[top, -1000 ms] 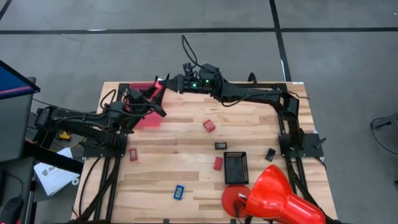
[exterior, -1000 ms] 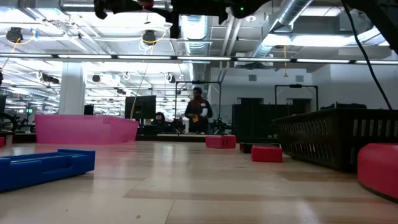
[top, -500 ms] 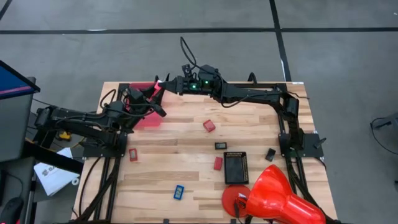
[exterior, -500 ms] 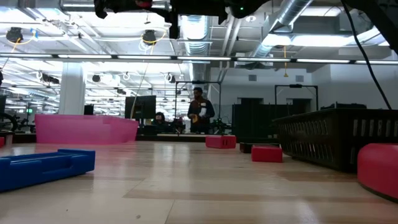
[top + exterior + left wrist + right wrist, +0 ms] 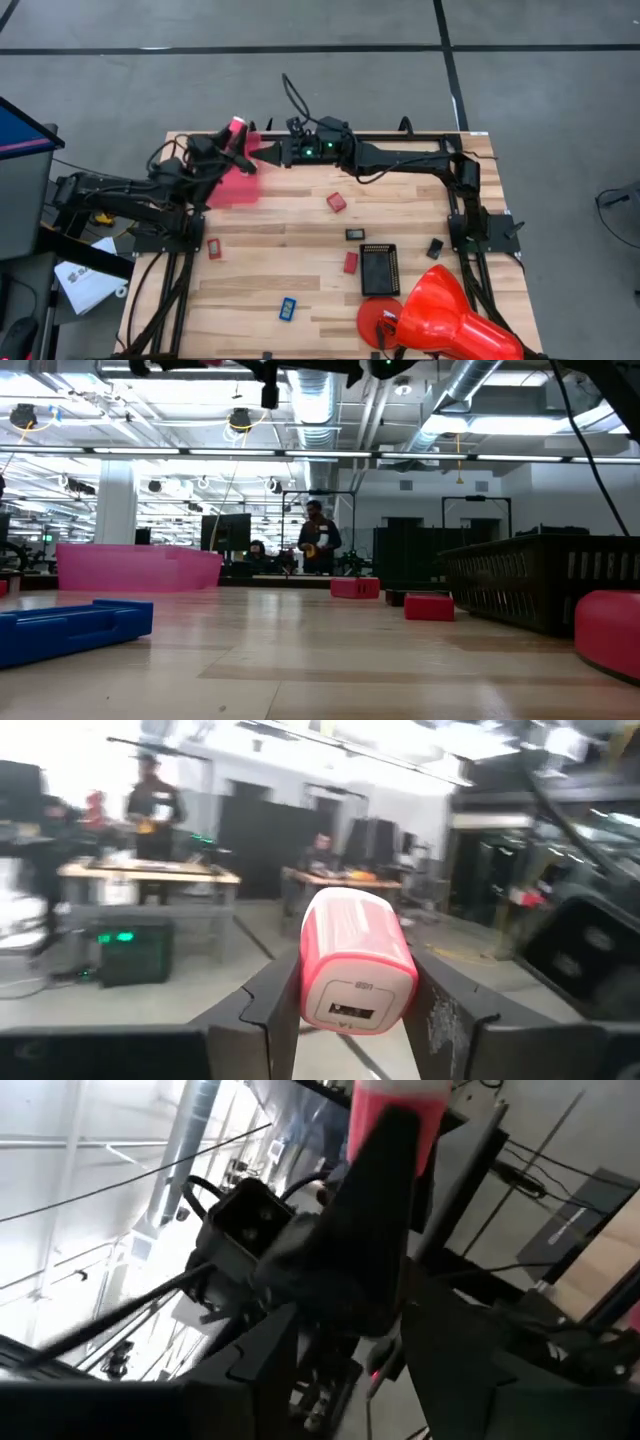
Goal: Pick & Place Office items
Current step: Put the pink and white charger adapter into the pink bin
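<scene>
The left gripper (image 5: 350, 1010) is clenched on a small pink-and-white rounded plastic block (image 5: 352, 960), held aloft near the far left corner of the wooden desk (image 5: 300, 285) above a pink flat bin (image 5: 228, 188). The right gripper (image 5: 262, 152) sits just beside it; whether its fingers are parted, I cannot tell. The likely risk is the two arms bumping at such close quarters, jarring the block loose outside the bin. On the desk lie three small red blocks (image 5: 336, 202), one blue piece (image 5: 287, 308), two small black pieces (image 5: 355, 234), one black tray (image 5: 379, 269) and one big red desk lamp.
</scene>
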`<state>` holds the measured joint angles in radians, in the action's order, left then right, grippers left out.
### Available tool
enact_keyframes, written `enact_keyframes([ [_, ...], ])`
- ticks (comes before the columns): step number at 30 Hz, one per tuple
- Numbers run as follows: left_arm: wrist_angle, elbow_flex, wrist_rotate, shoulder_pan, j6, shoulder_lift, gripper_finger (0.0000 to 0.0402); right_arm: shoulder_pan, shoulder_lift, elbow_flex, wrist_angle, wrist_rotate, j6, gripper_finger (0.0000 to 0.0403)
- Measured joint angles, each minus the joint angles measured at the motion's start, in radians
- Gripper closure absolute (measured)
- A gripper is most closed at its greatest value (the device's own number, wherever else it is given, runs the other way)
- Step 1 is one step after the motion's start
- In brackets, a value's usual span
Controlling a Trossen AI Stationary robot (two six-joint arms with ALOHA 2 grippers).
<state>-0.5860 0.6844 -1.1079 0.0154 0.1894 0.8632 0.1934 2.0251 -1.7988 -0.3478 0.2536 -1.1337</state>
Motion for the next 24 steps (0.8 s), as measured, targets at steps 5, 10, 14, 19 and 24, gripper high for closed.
enact_keyframes([
  [5,0.018,0.001,-0.055,-0.003,0.082,-0.065,0.0267,-0.012,-0.003,0.0,0.007,0.013,0.0,0.0215],
  [10,0.171,-0.002,-0.117,0.007,0.109,-0.141,0.0267,-0.061,-0.07,0.0,0.122,0.045,0.096,0.0201],
  [14,0.345,0.0,-0.123,0.037,0.032,-0.227,0.0267,-0.084,-0.183,0.0,0.393,-0.002,0.259,0.0193],
  [19,0.722,0.0,-0.031,0.063,-0.266,-0.355,0.0266,-0.109,-0.339,0.0,0.715,-0.165,0.412,0.0185],
  [24,1.165,-0.001,0.233,0.029,-0.668,-0.399,0.0266,-0.15,-0.468,-0.001,0.926,-0.302,0.477,0.0181],
])
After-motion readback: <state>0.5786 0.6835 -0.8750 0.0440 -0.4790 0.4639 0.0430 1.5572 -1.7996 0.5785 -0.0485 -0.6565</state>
